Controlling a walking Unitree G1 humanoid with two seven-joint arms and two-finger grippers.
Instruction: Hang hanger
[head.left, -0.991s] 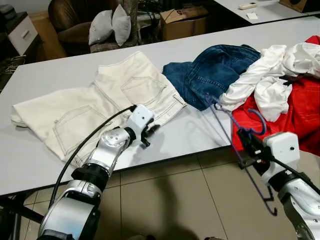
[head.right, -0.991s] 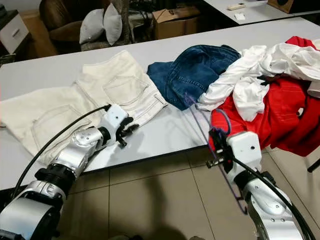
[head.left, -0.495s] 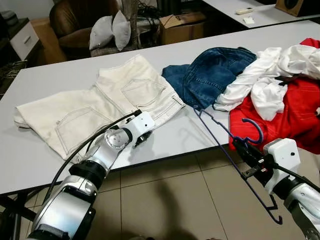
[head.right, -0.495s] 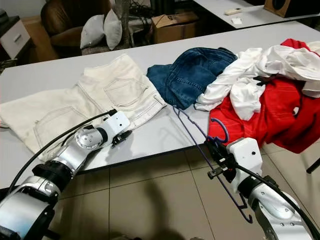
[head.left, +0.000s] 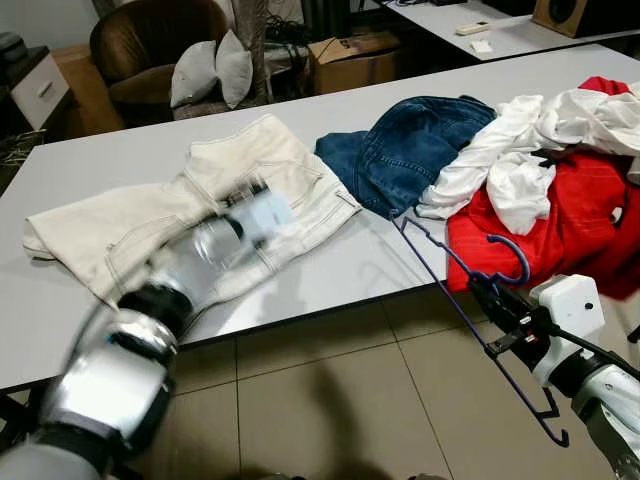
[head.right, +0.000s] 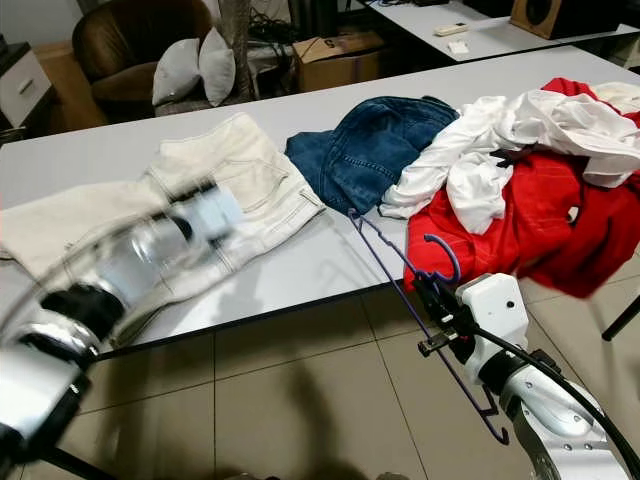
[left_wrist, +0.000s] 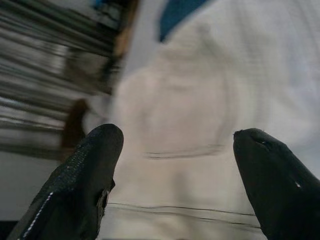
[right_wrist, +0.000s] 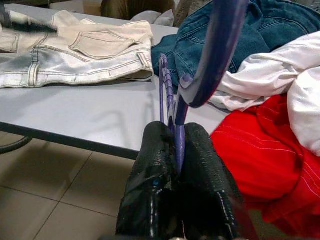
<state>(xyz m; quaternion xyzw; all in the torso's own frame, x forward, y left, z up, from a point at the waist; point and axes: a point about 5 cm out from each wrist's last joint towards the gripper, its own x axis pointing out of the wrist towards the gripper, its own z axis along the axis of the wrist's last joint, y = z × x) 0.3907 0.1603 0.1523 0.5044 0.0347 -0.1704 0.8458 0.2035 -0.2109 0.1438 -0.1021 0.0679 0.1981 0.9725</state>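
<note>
Swinging fast over the cream trousers, the left gripper now blurs above them, fingers spread and empty. Right gripper stays pinched on the purple hanger, held off the table edge, unhung.

Tiled floor; grey table; maybe armchair.

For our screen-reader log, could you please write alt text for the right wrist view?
The right gripper is shut on a purple hanger beside a grey table holding cream trousers, blue jeans and red and white clothes.
</note>
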